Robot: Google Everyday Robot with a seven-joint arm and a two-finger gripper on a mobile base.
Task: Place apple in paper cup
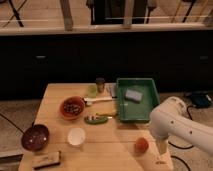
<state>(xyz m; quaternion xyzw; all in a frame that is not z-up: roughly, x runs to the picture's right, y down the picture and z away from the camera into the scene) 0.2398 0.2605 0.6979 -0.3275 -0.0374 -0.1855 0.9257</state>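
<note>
Camera view of a light wooden table set before a dark cabinet front. The small round red-orange apple is seen lying on the table top near its right front corner, held by nothing. The two-finger gripper is carried at the end of the white robot arm and is positioned just to the right of the apple, pointed down at the table edge; whether it is open or closed cannot be told from this view. The small white paper cup stands upright on the left half of the table, well apart from the apple. A dark maroon bowl is placed to the left of the cup, and an orange bowl with dark contents behind it. A rectangular green plastic tray, in which a grey-blue block, possibly a sponge, is held, occupies the right rear. A long green item lies between the orange bowl and the tray.
</note>
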